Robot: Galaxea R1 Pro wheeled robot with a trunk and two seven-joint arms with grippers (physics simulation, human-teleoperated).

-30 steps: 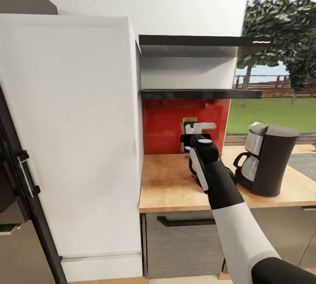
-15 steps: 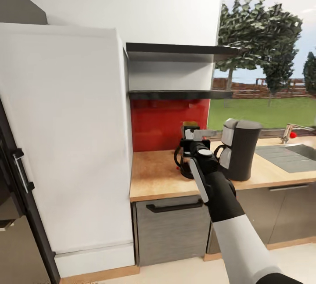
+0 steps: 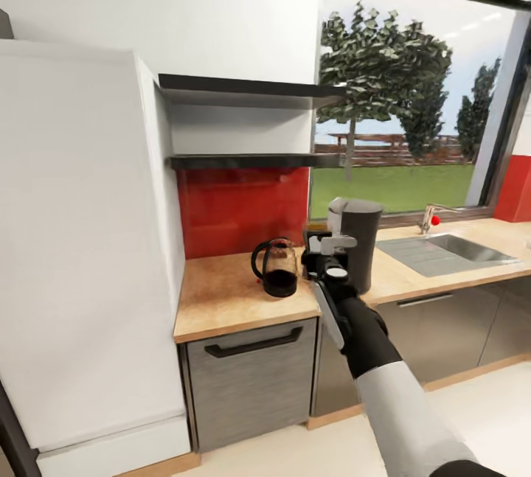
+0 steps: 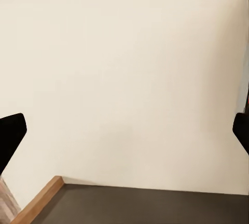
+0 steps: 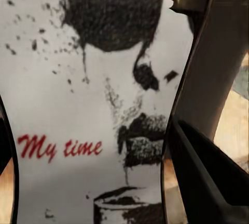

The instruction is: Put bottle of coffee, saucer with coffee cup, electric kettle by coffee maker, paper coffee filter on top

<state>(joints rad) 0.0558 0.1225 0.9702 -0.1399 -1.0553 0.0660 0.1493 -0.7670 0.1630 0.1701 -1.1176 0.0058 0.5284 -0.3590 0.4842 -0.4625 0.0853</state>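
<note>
My right gripper (image 3: 329,244) is shut on the bottle of coffee (image 3: 318,228), held just above the wooden countertop (image 3: 221,300). In the right wrist view the bottle's white label (image 5: 98,104) reads "My time" and sits between the black fingers (image 5: 207,182). The dark coffee maker (image 3: 357,239) stands on the counter directly behind and right of the gripper. A glass electric kettle (image 3: 278,268) with a black handle stands to the left of it. My left gripper (image 4: 124,135) is open, its fingertips at the frame's edges, facing a plain pale surface.
Two dark wall shelves (image 3: 243,161) hang over a red backsplash (image 3: 236,208). A tall white cabinet (image 3: 81,241) borders the counter on the left. A sink (image 3: 450,248) with a faucet (image 3: 431,215) lies to the right under the window. A drawer front (image 3: 251,381) sits below the counter.
The camera has swung right and drawn back, so the whole scene slid left. The kettle is no longer hidden behind my gripper, and the sink came into sight. My right gripper still holds the bottle by the coffee maker.
</note>
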